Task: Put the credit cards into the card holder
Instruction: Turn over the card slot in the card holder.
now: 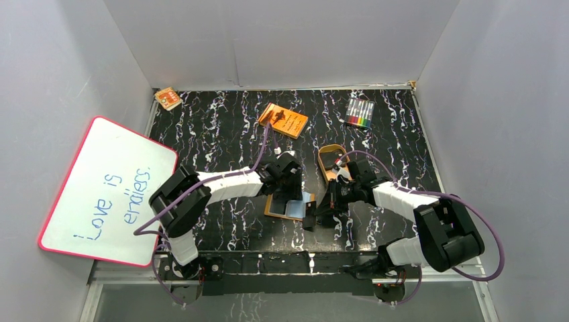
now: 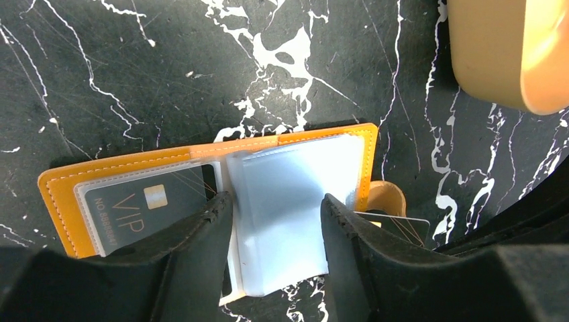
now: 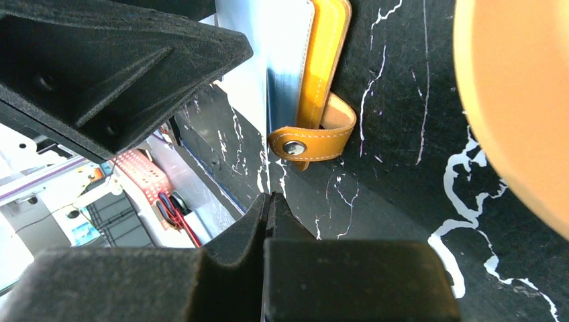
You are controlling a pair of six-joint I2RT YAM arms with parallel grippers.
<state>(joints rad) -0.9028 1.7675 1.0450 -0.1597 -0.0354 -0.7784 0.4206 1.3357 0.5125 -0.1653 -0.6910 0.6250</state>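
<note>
Grey walls close in a black marbled table [image 1: 221, 134], and we see a whiteboard [image 1: 107, 191] leaning at its left. The card holder [image 1: 295, 206] lies open and flat near the front edge, between the two arms. The left gripper [image 2: 276, 204] hangs over it with its jaws spread, straddling the pale blue pockets and clasping nothing. One dark credit card [image 2: 151, 204] marked VIP sits in the clear left pocket. The right gripper [image 3: 268, 201] is clenched, tips pressed together, just beside the wallet's snap tab [image 3: 315, 137]. Further back we find a tan tray [image 1: 330, 161], an orange book [image 1: 284, 121] and markers [image 1: 359, 113].
</note>
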